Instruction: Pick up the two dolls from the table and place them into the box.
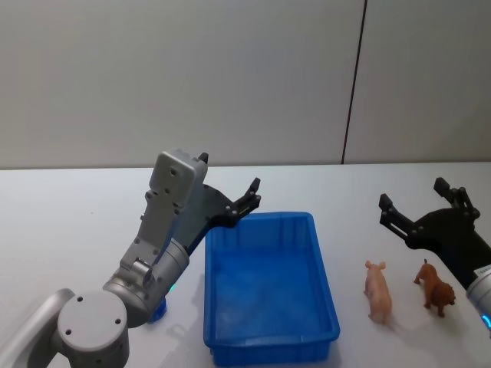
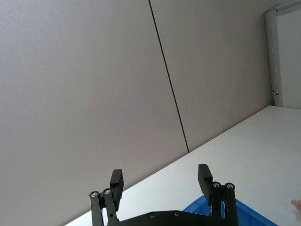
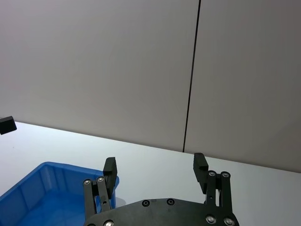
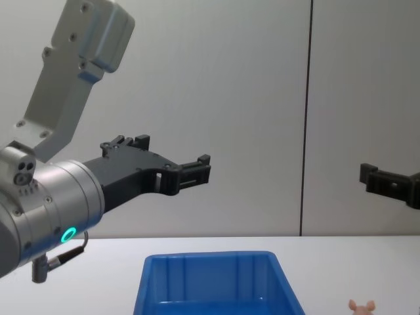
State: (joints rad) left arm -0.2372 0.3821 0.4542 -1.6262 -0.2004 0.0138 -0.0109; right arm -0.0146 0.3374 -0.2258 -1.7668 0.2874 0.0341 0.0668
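The blue box (image 1: pixel 265 218) stands empty in the middle of the white table (image 1: pixel 69 222). To its right stand the two dolls: a pale pink one (image 1: pixel 377 290) closer to the box and a brown one (image 1: pixel 435 287) farther right. My left gripper (image 1: pixel 244 204) hovers open and empty over the box's far left corner. Above and just behind the dolls, my right gripper (image 1: pixel 413 195) is open too, holding nothing. The wrist views show each gripper, left (image 2: pixel 160 181) and right (image 3: pixel 155 167), with jaws spread wide, and the box (image 3: pixel 42 188) below. The pink doll's ears (image 4: pixel 361 306) peek up in the chest view.
A grey panelled wall (image 1: pixel 230 77) rises behind the table. Bare tabletop lies left of the box and behind it. My left arm's grey body (image 1: pixel 161 230) leans along the box's left side.
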